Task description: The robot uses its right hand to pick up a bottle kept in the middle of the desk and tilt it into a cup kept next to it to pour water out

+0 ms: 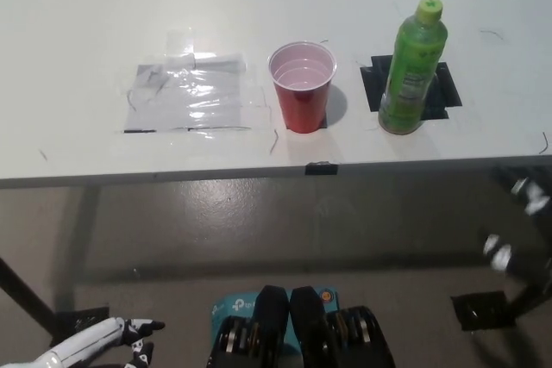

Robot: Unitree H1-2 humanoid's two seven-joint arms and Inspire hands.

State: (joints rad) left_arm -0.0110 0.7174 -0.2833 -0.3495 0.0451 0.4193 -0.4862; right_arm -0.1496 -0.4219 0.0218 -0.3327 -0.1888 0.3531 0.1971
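A green bottle point(412, 66) with a green cap stands upright on the white desk point(259, 6), right of the middle. A red cup point(302, 88) with a white inside stands upright just to its left, apart from it. My black right hand point(516, 228) shows blurred at the right edge, below the desk's front edge and well short of the bottle; its fingers cannot be made out. My white left hand point(116, 340) rests at the lower left, below the desk, fingers apart and holding nothing.
The bottle stands on a black tape patch point(444, 88). A clear plastic sheet point(191, 96) is taped flat to the desk left of the cup. A small black tape tab point(321, 168) marks the front edge. A dark desk leg point(24, 299) crosses the floor at lower left.
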